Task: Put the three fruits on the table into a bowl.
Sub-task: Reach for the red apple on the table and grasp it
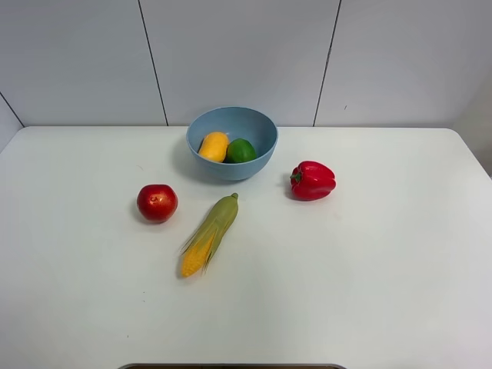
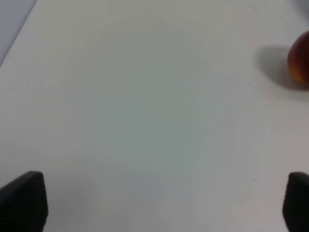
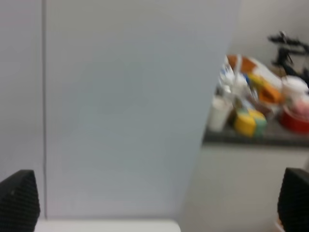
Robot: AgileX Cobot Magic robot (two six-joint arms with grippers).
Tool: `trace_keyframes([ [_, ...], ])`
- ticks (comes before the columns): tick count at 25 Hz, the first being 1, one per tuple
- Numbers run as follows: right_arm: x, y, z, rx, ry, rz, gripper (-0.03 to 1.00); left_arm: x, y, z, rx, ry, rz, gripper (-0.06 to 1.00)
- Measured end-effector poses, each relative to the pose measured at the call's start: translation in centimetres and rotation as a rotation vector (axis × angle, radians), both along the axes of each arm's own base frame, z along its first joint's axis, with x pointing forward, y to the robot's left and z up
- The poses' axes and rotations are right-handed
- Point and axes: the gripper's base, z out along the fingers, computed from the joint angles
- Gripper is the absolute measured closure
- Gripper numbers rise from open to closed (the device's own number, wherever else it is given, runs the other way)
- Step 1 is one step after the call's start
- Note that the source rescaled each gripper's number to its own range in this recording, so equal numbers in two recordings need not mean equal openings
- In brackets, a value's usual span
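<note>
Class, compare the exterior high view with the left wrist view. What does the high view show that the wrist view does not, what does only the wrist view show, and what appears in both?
Only the exterior high view: the light-blue bowl with the orange-yellow fruit and the green lime inside it, plus the red bell pepper and the corn cob lying on the table. Only the left wrist view: the left gripper, its dark fingertips wide apart and holding nothing. Both: the red apple, resting on the white table outside the bowl.
</note>
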Motion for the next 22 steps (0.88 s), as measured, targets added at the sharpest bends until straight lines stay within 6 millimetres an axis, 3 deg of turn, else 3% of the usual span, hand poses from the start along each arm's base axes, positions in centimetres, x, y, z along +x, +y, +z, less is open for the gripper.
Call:
trace_keyframes([
  [2,-0.2,0.1,-0.9,-0.001,0.02,-0.014,-0.03,0.0,0.0,0.0,0.0,0.0,0.0,-0.05],
  [8,0.7,0.8,-8.0,0.025,0.198,-0.08,-0.03,0.0,0.0,0.0,0.0,0.0,0.0,-0.05],
  [15,0.6,1.4,-15.2,0.119,0.29,-0.074,-0.03,0.0,0.0,0.0,0.0,0.0,0.0,-0.05],
  [22,0.0,1.5,-20.6,0.165,0.345,-0.073,-0.03,0.0,0.0,0.0,0.0,0.0,0.0,-0.05],
])
